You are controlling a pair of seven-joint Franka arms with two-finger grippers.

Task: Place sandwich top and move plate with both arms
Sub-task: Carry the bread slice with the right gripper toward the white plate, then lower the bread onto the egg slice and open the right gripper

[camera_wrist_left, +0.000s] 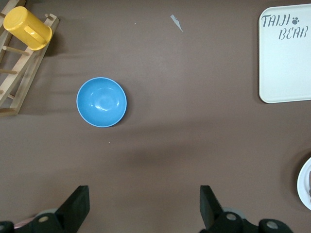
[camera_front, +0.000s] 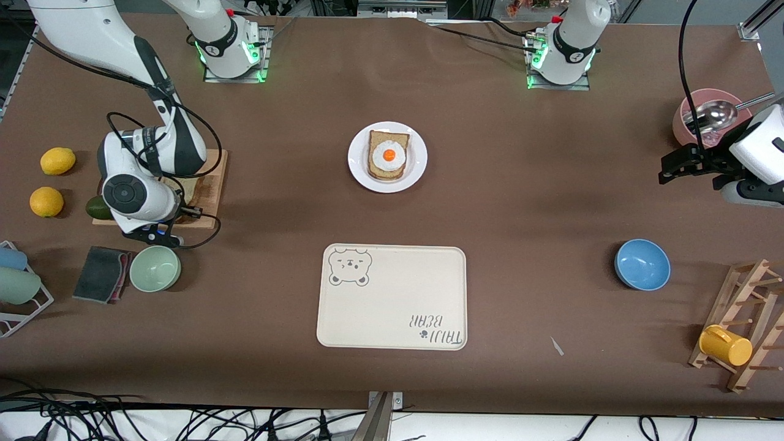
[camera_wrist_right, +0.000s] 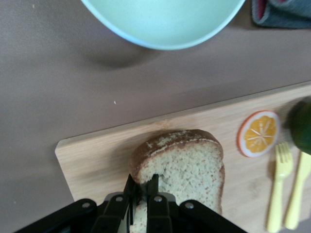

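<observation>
So, right gripper (camera_wrist_right: 143, 194) down at the cutting board (camera_wrist_right: 97, 150), fingers pinched shut on the sandwich top (camera_wrist_right: 187, 165). Needs carrying toward mid-table, onto the egg slice (camera_front: 388, 155) on the plate (camera_front: 358, 165). Left gripper (camera_wrist_left: 143, 206) waiting, fingers wide apart, over bare table near the blue bowl (camera_wrist_left: 101, 102).

You are looking at a desk (camera_front: 520, 202) where a cream bear-print tray (camera_front: 392, 297) is lying near the front camera. A blue bowl (camera_front: 642, 264) and a rack (camera_front: 744, 324) holding a yellow cup (camera_front: 725, 345) are sitting toward the left arm's end; a green bowl (camera_front: 155, 268), two lemons (camera_front: 57, 160) and a cutting board (camera_wrist_right: 243, 145) are sitting toward the right arm's end.
</observation>
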